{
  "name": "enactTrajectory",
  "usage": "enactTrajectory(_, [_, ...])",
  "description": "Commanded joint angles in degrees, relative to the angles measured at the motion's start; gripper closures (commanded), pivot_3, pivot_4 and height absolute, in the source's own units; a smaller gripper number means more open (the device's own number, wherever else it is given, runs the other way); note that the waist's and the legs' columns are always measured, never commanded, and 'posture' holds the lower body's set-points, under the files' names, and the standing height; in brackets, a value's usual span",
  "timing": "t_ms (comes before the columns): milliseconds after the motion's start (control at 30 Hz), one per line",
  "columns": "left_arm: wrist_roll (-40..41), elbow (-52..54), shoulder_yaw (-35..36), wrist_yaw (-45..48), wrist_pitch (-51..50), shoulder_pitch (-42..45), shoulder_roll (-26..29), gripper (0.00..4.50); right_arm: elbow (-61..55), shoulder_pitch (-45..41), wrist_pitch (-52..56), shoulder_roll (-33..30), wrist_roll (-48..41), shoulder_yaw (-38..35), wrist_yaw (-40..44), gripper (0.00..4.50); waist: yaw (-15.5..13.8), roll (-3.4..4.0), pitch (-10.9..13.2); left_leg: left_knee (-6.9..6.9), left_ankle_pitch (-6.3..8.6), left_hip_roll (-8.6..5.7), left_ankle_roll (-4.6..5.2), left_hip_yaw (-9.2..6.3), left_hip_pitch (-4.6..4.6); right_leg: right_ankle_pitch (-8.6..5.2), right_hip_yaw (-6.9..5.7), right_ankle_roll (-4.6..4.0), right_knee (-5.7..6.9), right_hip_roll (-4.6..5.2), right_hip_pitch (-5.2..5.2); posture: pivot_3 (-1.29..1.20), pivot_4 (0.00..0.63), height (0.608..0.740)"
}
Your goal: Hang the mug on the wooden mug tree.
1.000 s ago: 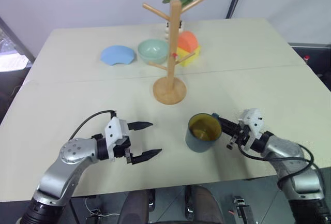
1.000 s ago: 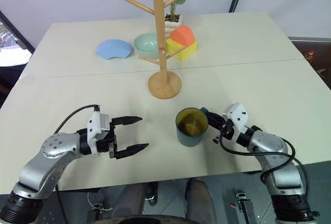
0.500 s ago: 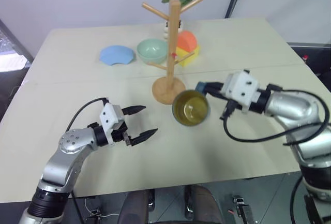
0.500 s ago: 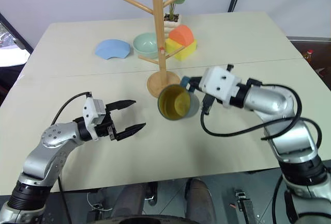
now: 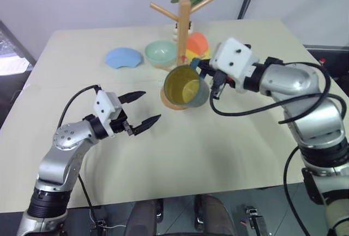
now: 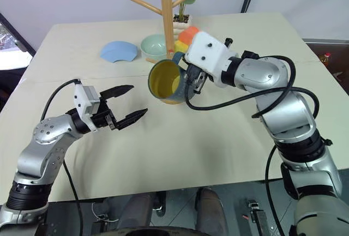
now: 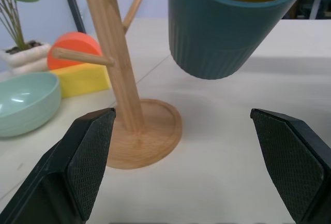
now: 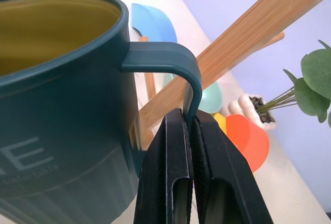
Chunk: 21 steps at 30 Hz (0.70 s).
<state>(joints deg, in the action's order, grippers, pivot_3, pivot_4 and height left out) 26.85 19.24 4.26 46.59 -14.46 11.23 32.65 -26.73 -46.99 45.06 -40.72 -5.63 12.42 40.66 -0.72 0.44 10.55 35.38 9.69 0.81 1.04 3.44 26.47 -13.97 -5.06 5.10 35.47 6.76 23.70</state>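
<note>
Mug (image 5: 186, 88) hangs in the air above the bench (image 5: 245, 138), tilted so its yellow inside faces the camera, just in front of the wooden mug tree (image 5: 183, 34) and covering its base in the head views. Right gripper (image 8: 190, 131) is clenched on the handle of the mug, with both fingers pressed on the thin blue loop. Left gripper (image 5: 140, 109) is released, its fingers spread wide and empty, pointing toward the mug from near the bench's left side. Pale green bowl (image 5: 161, 53) stands behind the tree.

We see a beige table (image 5: 234, 154) bearing the wooden mug tree (image 5: 182, 29), a green bowl (image 5: 161, 53) and a blue plate (image 5: 123, 58)
</note>
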Motion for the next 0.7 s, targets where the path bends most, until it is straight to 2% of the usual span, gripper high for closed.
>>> enactTrajectory(33, [1.0, 2.1, 2.1, -0.3, 0.2, 0.7, 0.8, 0.00, -1.4, -2.6, 1.7, 0.9, 1.4, 0.4, -1.3, 4.46, 0.0, 0.00, 0.0, 0.00, 0.00, 0.00, 0.00, 0.02, 0.00, 0.00, 0.00, 0.00, 0.00, 0.00, 0.00, 0.00, 0.150, 0.740])
enactTrajectory(700, [5.3, 7.3, 3.1, -2.7, -3.4, 1.3, 0.3, 0.00, 4.8, -6.8, 2.1, 5.9, 5.9, 4.1, -3.4, 4.46, 0.1, 0.00, 0.0, 0.29, -0.01, 0.04, 0.00, 0.09, 0.00, 0.03, 0.03, 0.04, 0.43, -0.02, 0.09, 0.00, 0.150, 0.740])
